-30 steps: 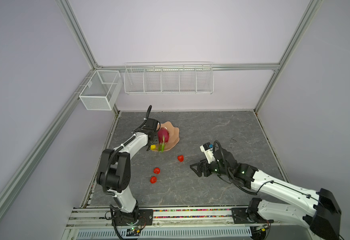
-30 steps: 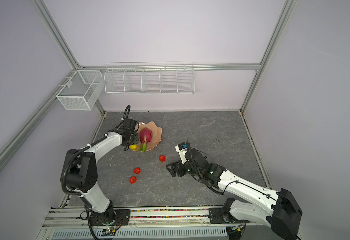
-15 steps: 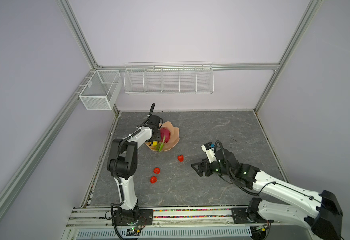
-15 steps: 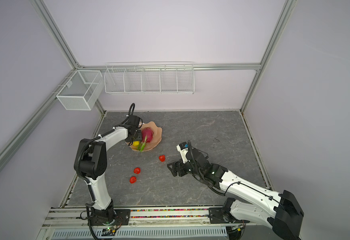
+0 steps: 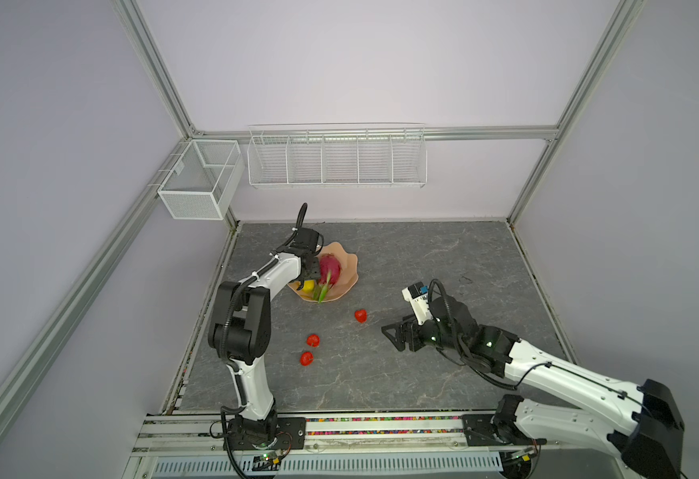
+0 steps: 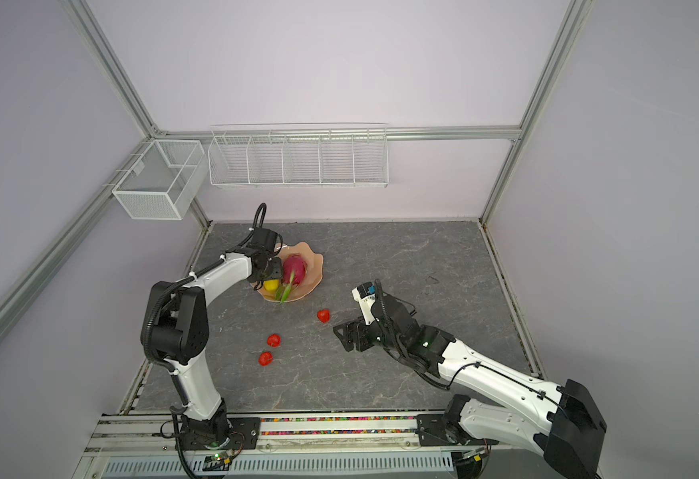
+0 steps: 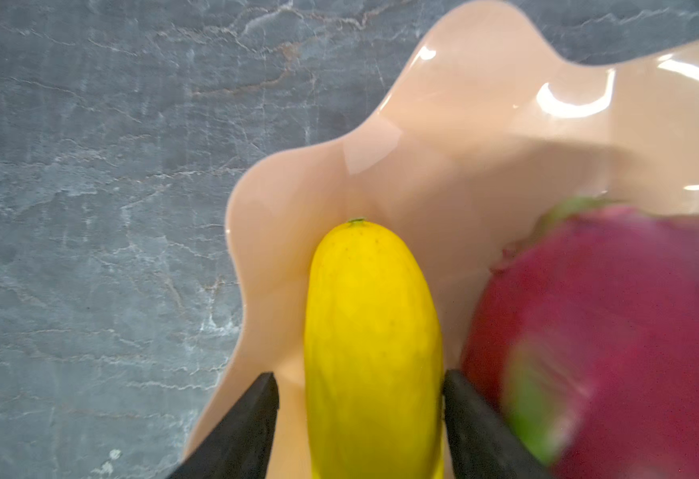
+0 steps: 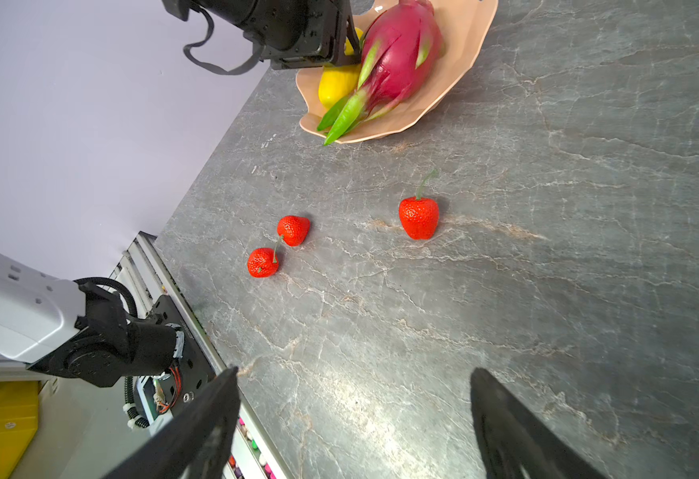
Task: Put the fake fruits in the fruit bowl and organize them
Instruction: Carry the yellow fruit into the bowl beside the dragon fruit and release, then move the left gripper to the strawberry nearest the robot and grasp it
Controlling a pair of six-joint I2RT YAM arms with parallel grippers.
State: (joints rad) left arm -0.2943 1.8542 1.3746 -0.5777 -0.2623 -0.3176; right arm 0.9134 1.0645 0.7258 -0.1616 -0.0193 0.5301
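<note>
Straddling yellow fruit [image 7: 372, 340] loosely, left claw [image 7: 359, 377] parted, dragon fruit [image 7: 630, 331] blurred, right claw [image 8: 354, 370] wide

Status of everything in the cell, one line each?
Wavy peach-pink bowl: upright on table, holds two fruits.
Magenta dragon fruit with green tips: lying in bowl.
Yellow oblong fruit: in bowl, beside dragon fruit.
Three red strawberries: loose on table, outside bowl.
Left gripper: open, jaws straddling yellow fruit.
Right gripper: open, empty, over table.
White wire baskets: wall-mounted, empty.
</note>
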